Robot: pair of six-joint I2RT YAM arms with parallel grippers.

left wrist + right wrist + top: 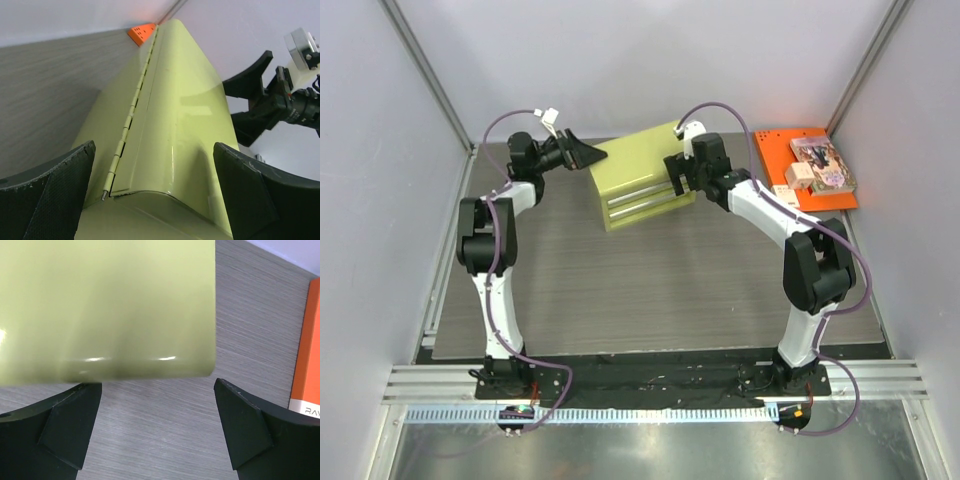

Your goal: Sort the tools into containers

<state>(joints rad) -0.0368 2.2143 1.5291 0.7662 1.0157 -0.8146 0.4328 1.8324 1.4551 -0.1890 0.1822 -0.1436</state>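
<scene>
A closed yellow-green toolbox [635, 175] with drawer fronts stands at the back middle of the table. My left gripper [582, 155] is open at its left end. In the left wrist view the open gripper [154, 150] straddles the lid [175, 110] beside its hinge [131, 112] and grips nothing. My right gripper [678, 177] is open at the box's right end. In the right wrist view the open gripper [158, 387] hovers over bare table just below the box's corner [110, 305]. No loose tool shows in either gripper.
An orange board [790, 165] lies at the back right with a few small packaged items [822, 165] on it; its edge shows in the right wrist view [307, 355]. White walls close in the back and both sides. The grey wood-grain table [650, 280] spreads in front of the box.
</scene>
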